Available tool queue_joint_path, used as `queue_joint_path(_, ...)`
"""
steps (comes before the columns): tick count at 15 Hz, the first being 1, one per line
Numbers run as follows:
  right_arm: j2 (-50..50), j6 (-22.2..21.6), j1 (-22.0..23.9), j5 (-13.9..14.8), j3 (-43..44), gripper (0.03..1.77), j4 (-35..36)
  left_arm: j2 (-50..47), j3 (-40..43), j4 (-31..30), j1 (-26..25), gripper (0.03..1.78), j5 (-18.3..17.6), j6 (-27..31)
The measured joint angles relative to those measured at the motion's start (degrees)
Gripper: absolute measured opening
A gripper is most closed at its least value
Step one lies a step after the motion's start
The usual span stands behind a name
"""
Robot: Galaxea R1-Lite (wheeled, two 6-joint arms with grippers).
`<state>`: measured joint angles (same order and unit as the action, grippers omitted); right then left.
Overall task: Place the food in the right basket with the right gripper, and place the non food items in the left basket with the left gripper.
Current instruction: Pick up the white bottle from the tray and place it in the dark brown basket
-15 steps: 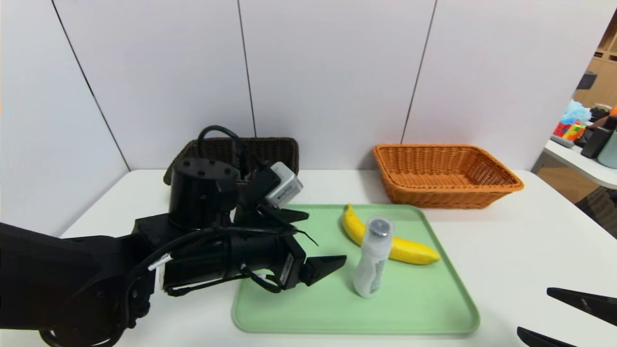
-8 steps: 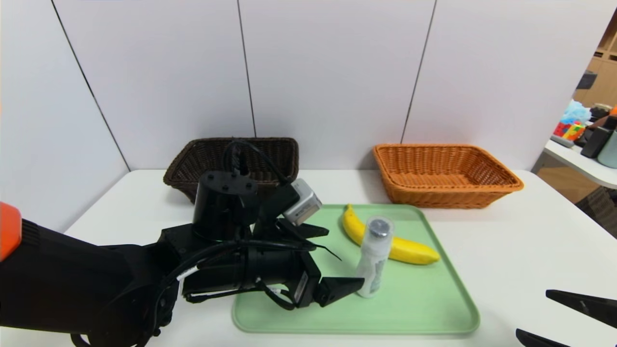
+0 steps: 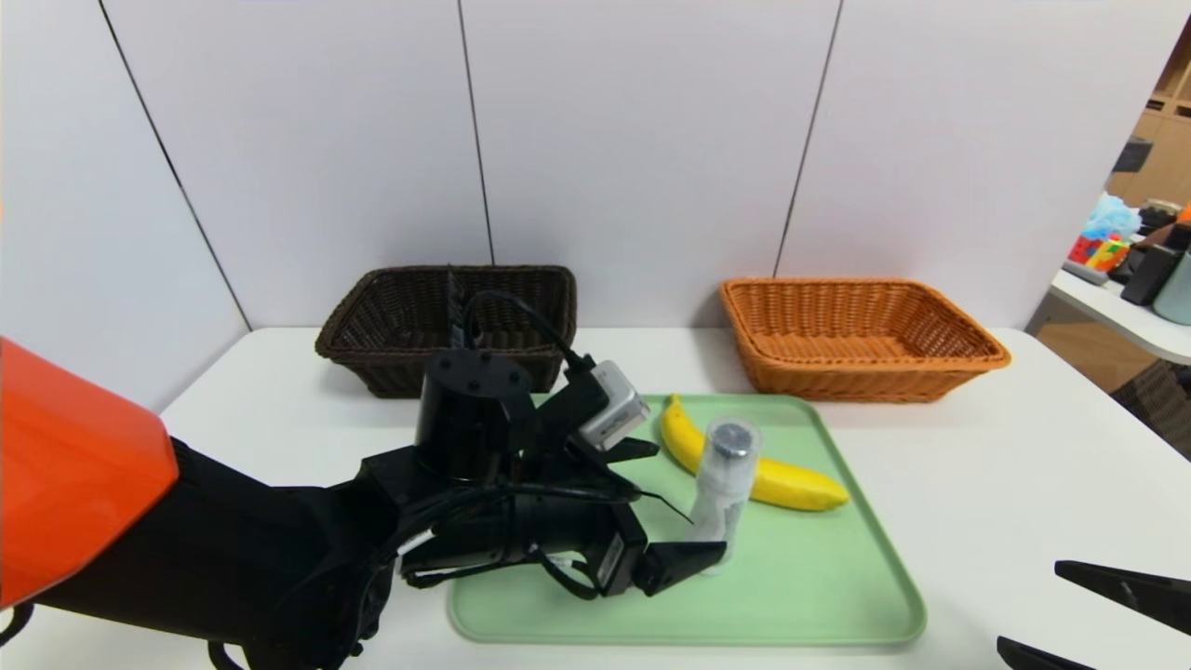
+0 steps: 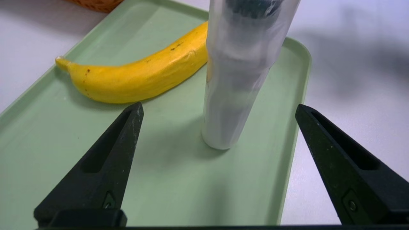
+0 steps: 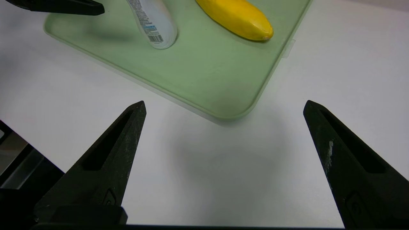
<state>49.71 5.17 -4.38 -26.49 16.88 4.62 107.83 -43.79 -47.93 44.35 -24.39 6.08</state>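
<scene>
Green tray (image 3: 772,628) not sorted yet: bottle and banana both unplaced, left pick being lined up.

White bottle (image 3: 724,493) is seen upright on the tray, ahead of and between the spread fingers of the left gripper (image 3: 689,502); nothing is gripped. Yellow banana (image 3: 800,484) is lying just beyond the bottle, past those fingertips. Right gripper (image 3: 1028,609) is parked off the tray's near right corner, fingers wide apart, nothing held. Dark basket (image 3: 372,358) is placed behind the left fingers, orange basket (image 3: 865,380) well ahead of the right ones. Neither item is basketed as far as can be seen; dark basket is partly hidden by the left arm. Left to do: bottle to be put in the dark basket by the left, banana in the orange one by the right.
</scene>
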Motion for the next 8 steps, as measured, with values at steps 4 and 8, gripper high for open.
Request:
queue_joint_path(4, 0.0, 0.0, 0.0, 0.0, 0.0, 1.7, 0.0, 3.1, -2.0, -1.1, 1.3, 1.69, 0.0, 0.0)
queue_joint_path(8, -0.1, 0.0, 0.0, 0.0, 0.0, 1.7, 0.0, 5.9, -5.4, -1.2, 2.9, 1.69, 0.1, 0.0)
